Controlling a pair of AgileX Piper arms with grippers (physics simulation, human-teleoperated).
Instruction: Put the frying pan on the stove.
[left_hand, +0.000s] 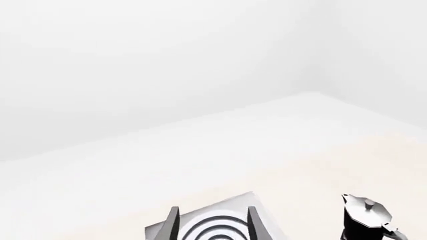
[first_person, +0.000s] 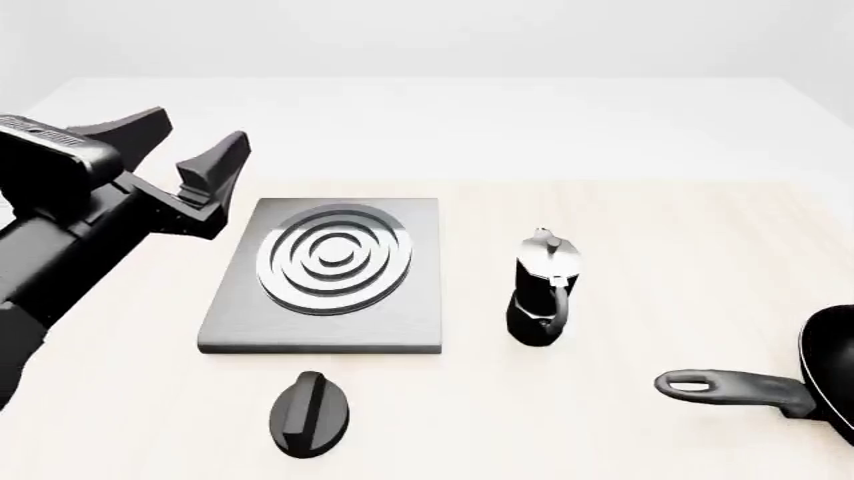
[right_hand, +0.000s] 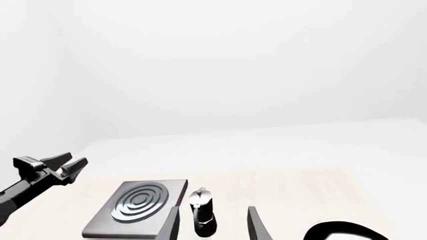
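Black, angular left tool (first_person: 187, 150) hangs with fingers spread wide, holding nothing, above the pale desk (first_person: 641, 250) just left of the stove (first_person: 327, 330), a square brushed-grey slab with silver concentric rings. Nearby: oval black knob (first_person: 311, 412), faceted moka pot (first_person: 543, 290). Round black frying pan (first_person: 747, 385) lies far right. Right tool (right_hand: 212, 227): fingers apart, empty.

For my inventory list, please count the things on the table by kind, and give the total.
Frying pan: 1
Stove: 1
Moka pot: 1
Black oval knob: 1
Total: 4
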